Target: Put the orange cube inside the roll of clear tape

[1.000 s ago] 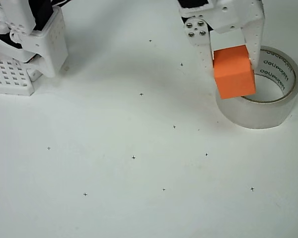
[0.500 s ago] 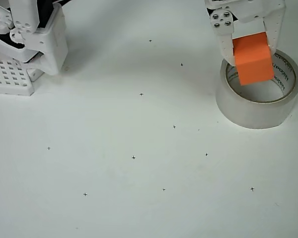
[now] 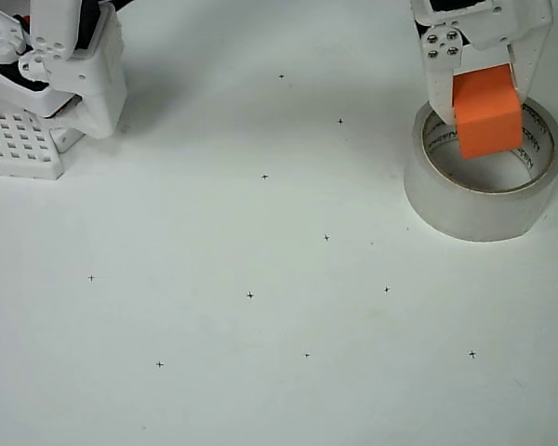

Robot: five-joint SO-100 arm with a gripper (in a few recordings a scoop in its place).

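Above the roll of clear tape (image 3: 484, 200), tool (image 3: 484, 88) clamps the orange cube (image 3: 486, 113).

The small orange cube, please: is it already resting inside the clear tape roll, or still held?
Held: the white gripper grips the small orange cube above the clear tape roll.

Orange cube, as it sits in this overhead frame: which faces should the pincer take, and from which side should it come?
From above, on two opposite flat side faces. That is the hold shown: the pincer is shut on the orange cube, one finger on its left face and one on its right. Plain parallel faces give even contact, and a top-down approach suits lowering it into the roll of clear tape below.
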